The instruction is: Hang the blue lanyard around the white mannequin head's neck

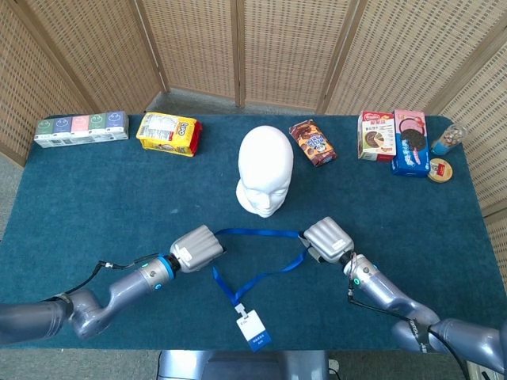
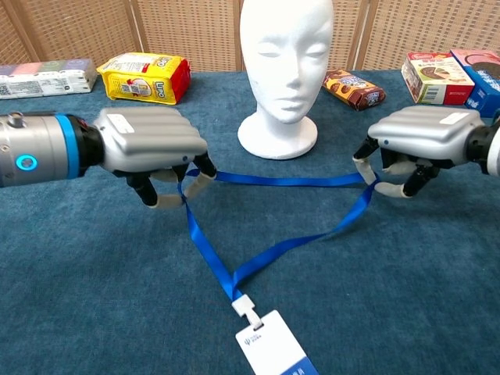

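Observation:
The white mannequin head (image 1: 264, 169) (image 2: 286, 70) stands upright mid-table, facing me. The blue lanyard (image 1: 260, 234) (image 2: 289, 180) is stretched in front of its base, lifted off the cloth between my two hands. My left hand (image 1: 196, 247) (image 2: 153, 148) grips the strap's left end, fingers curled around it. My right hand (image 1: 327, 238) (image 2: 418, 141) pinches the right end. From both hands the strap runs down to a V, where a white and blue badge (image 1: 252, 330) (image 2: 272, 349) trails near the front edge.
Along the back edge lie a row of small cartons (image 1: 81, 129), a yellow snack bag (image 1: 167, 134), a brown cookie pack (image 1: 312, 142), and red, pink and blue boxes (image 1: 401, 141) at the right. The table (image 1: 95, 198) has a dark blue cloth.

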Controlling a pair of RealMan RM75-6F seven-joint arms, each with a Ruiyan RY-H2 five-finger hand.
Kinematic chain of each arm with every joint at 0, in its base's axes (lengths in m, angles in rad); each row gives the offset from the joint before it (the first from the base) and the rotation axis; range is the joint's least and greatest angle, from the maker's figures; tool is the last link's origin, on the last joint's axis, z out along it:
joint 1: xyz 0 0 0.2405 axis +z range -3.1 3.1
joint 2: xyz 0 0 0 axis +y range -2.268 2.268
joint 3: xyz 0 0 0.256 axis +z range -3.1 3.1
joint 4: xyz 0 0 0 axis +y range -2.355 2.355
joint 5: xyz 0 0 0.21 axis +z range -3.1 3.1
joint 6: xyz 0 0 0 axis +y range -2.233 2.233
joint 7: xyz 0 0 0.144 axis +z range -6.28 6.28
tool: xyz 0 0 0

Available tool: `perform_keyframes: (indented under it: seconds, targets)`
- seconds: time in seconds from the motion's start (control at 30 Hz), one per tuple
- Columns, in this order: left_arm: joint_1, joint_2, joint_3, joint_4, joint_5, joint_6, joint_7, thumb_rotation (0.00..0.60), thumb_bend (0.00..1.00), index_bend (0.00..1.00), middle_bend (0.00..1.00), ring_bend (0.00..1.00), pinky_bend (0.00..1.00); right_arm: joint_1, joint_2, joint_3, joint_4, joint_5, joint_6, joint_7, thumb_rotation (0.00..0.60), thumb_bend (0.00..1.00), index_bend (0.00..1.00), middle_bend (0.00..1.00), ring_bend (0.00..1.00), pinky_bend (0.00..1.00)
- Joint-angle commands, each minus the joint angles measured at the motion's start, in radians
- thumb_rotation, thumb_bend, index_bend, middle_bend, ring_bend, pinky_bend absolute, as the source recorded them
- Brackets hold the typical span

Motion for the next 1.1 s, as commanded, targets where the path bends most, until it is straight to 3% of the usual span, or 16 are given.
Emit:
perform_keyframes:
  seconds: [0.03, 0.5, 0.8, 1.1]
  targets:
    - [0.018, 0.039, -0.003, -0.036, 0.02, 0.035, -0.021, 0.6, 0.43, 0.68, 1.0, 1.0, 1.0, -0.009, 0.039, 0.012, -0.057, -0.004, 0.026, -0.008, 0.6, 0.55, 0.77, 1.0, 1.0, 1.0]
    - [0.049, 0.207, -0.055, -0.184, 0.061, 0.138, -0.072, 0.6, 0.43, 0.68, 1.0, 1.0, 1.0, -0.009, 0.204, 0.079, -0.304, 0.034, 0.072, -0.063, 0.6, 0.55, 0.78, 1.0, 1.0, 1.0]
    - [0.044, 0.279, -0.094, -0.252, 0.058, 0.147, -0.085, 0.6, 0.43, 0.68, 1.0, 1.0, 1.0, 0.003, 0.276, 0.121, -0.402, 0.061, 0.077, -0.066, 0.6, 0.55, 0.78, 1.0, 1.0, 1.0]
    - [0.04, 0.36, -0.154, -0.304, 0.035, 0.167, -0.115, 0.6, 0.44, 0.68, 1.0, 1.0, 1.0, 0.031, 0.361, 0.196, -0.497, 0.125, 0.076, -0.058, 0.6, 0.55, 0.78, 1.0, 1.0, 1.0]
